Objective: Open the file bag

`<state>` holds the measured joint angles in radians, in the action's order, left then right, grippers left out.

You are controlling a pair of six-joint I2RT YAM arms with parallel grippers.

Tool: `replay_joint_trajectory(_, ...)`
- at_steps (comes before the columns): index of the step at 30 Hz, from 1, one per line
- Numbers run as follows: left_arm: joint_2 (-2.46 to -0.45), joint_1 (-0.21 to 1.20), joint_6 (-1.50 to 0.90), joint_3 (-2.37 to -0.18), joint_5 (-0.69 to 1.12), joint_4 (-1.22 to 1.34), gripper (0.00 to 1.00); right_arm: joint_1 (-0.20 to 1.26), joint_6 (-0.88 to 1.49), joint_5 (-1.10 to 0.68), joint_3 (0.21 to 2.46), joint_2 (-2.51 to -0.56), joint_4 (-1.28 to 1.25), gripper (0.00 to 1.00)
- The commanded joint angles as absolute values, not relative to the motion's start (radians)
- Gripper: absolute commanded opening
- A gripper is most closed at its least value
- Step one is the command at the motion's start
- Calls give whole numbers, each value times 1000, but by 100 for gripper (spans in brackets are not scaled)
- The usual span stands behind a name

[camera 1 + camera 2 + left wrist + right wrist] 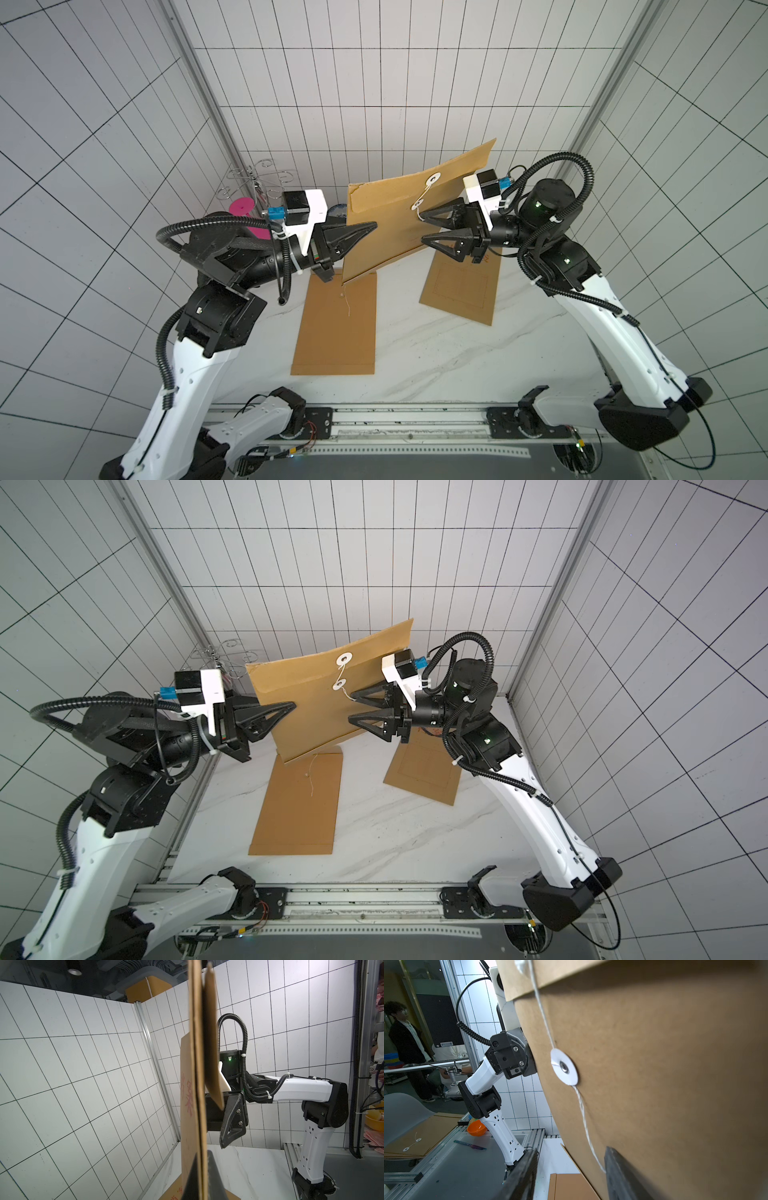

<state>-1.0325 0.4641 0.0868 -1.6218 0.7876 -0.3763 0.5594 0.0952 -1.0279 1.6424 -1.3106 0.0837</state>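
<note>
1. File bag (pixel 399 220): brown card, held upright clear of the table (pixel 415 365), mid-scene toward 12 o'clock in both top views. Its flap lies down against the body.
2. String (pixel 424 192): white, runs from the upper disc (pixel 433 179) on the flap to the lower disc (pixel 417 204) on the body. A loose tail continues toward 5 o'clock.
3. Writing: the left wrist view shows red printed characters (pixel 188 1095) on the bag's far face. They are cut off by the edge and not readable in full.
4. Left gripper (pixel 371 227): at the bag's 9 o'clock edge, jaws clamped on the card. The wrist view shows the bag edge-on between both fingers.
5. Right gripper (pixel 422 228): at the bag's 3 o'clock side, jaws apart at a moderate gap, nothing pinched. The string tail meets one fingertip (pixel 609 1154).
6. Second envelope (pixel 336 324): flat on the table at 6 o'clock of the bag, thin string lying loose.
7. Third envelope (pixel 457 291): flat at 4 o'clock, with a faint printed frame and red marks too small to read.
8. Wire rack (pixel 257 180) and pink disc (pixel 242 205): at 10 o'clock, behind the left arm.
</note>
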Motion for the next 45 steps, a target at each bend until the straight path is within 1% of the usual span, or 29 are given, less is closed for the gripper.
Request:
replay_joint_trajectory(1,-1017,469,87,-1617,812,-342,0,573,108,-1032,1694,-1307,27,50)
replay_joint_trajectory(5,-1016,470,84,-1613,814,-336,0,578,115,-1036,1698,-1317,25,44)
replay_joint_trajectory(10,-1014,469,83,-1612,813,-335,0,581,117,-1032,1697,-1324,25,40)
replay_joint_trajectory(16,-1011,469,80,-1608,815,-331,0,583,121,-1024,1702,-1330,24,33)
replay_joint_trajectory(27,-1000,469,87,-1588,796,-331,0,587,124,-1010,1700,-1325,23,1)
replay_joint_trajectory(32,-1001,470,81,-1580,745,-341,0,588,115,-982,1677,-1311,39,0)
replay_joint_trajectory(37,-1010,470,46,-1568,678,-341,0,591,72,-908,1663,-1307,135,0)
replay_joint_trajectory(45,-1019,471,28,-1558,604,-334,0,653,0,-799,1654,-1308,237,0)
